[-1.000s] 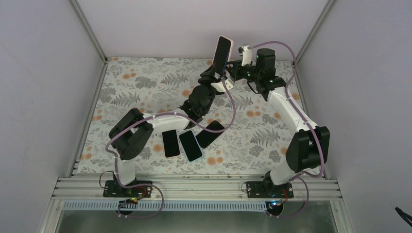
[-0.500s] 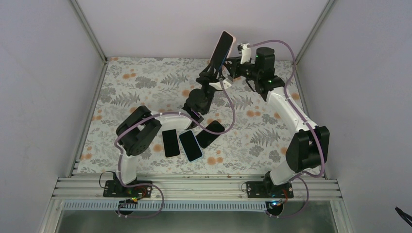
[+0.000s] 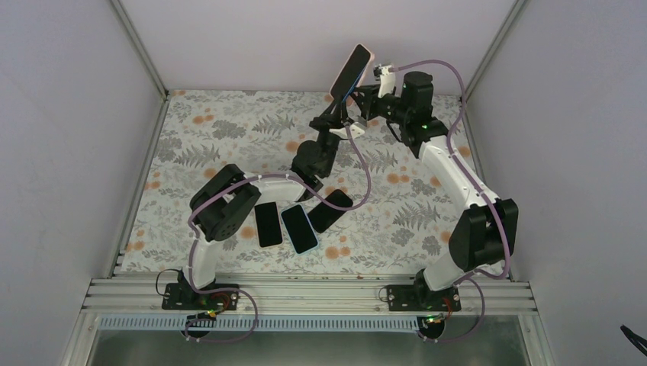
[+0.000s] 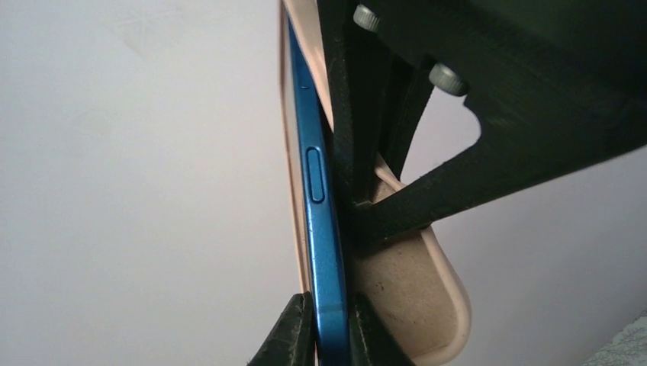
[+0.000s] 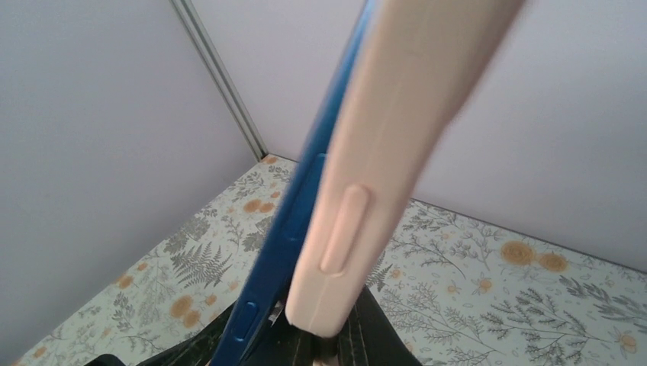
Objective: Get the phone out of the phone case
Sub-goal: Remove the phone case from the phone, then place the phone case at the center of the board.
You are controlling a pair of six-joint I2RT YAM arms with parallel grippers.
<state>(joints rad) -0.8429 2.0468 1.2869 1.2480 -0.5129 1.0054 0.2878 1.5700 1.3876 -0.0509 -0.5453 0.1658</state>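
The left gripper (image 4: 324,339) has just clenched on the near end of the slim blue metal-edged phone (image 4: 320,229), half-peeled from its pale pink rubbery case (image 4: 420,297), both held high above the far edge of the floral tabletop (image 3: 229,130). The right gripper (image 5: 305,347) stays clamped on the case, so pulling them apart can probably begin.

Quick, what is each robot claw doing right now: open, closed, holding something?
Left gripper: closed on the slim blue phone.
Right gripper: closed on the pale beige phone case.

3 phones (image 3: 297,227) on floral table (image 3: 229,130).
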